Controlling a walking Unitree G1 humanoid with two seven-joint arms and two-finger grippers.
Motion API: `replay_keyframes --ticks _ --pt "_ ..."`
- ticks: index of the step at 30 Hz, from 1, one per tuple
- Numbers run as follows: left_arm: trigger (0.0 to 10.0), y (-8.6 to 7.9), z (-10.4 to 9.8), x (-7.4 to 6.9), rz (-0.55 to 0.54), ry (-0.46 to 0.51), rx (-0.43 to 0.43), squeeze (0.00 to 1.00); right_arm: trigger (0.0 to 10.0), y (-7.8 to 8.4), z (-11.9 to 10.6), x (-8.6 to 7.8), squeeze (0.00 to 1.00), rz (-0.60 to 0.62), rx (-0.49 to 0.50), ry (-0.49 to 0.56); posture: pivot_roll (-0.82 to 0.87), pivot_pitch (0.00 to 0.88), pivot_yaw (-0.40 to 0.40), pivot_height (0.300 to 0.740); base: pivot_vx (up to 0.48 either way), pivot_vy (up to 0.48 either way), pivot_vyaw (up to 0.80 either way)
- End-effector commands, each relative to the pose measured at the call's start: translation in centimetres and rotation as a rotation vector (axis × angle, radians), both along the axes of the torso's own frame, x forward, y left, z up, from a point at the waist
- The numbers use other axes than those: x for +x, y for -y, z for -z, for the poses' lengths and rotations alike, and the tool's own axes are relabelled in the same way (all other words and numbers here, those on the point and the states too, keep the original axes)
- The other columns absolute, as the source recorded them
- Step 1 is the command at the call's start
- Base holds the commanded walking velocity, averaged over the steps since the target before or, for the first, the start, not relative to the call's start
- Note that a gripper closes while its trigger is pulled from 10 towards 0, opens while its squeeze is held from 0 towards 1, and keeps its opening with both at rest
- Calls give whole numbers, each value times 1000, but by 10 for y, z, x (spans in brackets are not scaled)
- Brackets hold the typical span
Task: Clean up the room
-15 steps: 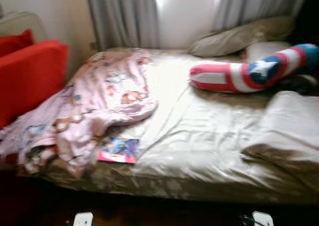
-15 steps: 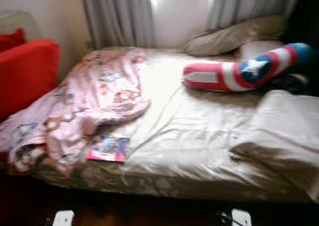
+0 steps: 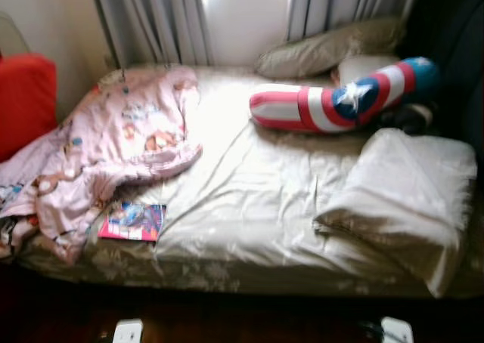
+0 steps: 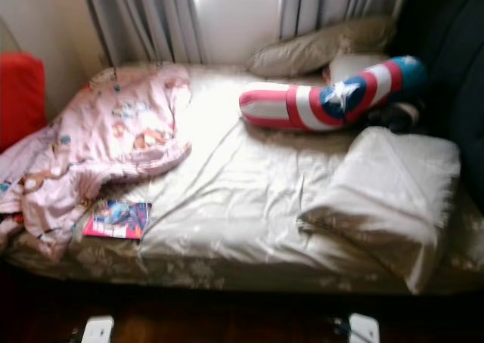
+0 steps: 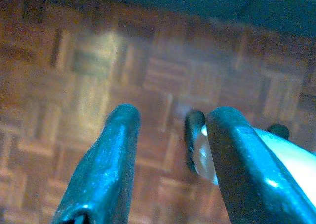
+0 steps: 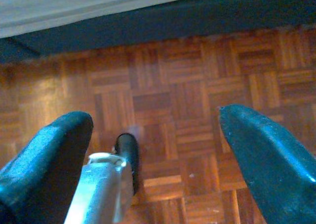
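A bed [image 3: 249,207] with a beige sheet stands in front of me. A crumpled pink cartoon-print blanket [image 3: 113,146] lies over its left side and hangs off the left edge. A colourful magazine [image 3: 132,220] rests on the sheet by the blanket's lower edge, near the front of the bed. A red, white and blue star-patterned bolster [image 3: 333,105] lies at the back right. My left gripper [image 5: 168,174] and right gripper [image 6: 155,155] both hang open above the parquet floor, holding nothing.
A folded beige cover [image 3: 401,199] sits on the bed's right side. Two beige pillows [image 3: 325,48] lean under the curtained window [image 3: 242,18]. A red armchair [image 3: 26,101] stands at the left. Dark floor [image 3: 227,320] runs along the bed's front edge.
The whole picture has shifted left and sharpened, so the camera turned right. The red armchair is mostly out of frame. Nothing on the bed has moved.
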State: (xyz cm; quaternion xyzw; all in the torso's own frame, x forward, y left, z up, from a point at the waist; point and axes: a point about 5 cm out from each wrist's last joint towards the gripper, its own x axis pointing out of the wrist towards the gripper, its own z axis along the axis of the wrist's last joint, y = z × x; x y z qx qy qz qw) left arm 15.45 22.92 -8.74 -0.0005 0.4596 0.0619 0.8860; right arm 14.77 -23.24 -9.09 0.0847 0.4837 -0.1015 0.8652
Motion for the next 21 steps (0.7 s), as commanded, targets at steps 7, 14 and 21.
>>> replay_keyframes --ticks 7,14,21 --pt "10000 21 -1 15 31 18 -11 0 10000 6 0 -3 0 15 -12 -5 -2 0 1 740 0 -306 0" --pt "10000 19 -1 14 25 19 -10 0 10000 7 -1 -3 0 14 -16 -6 -2 0 -2 740 0 -307 0" --pt "10000 3 1 -1 -9 12 -6 0 10000 8 -1 -3 0 12 -18 -7 -1 0 -8 740 0 -132 0"
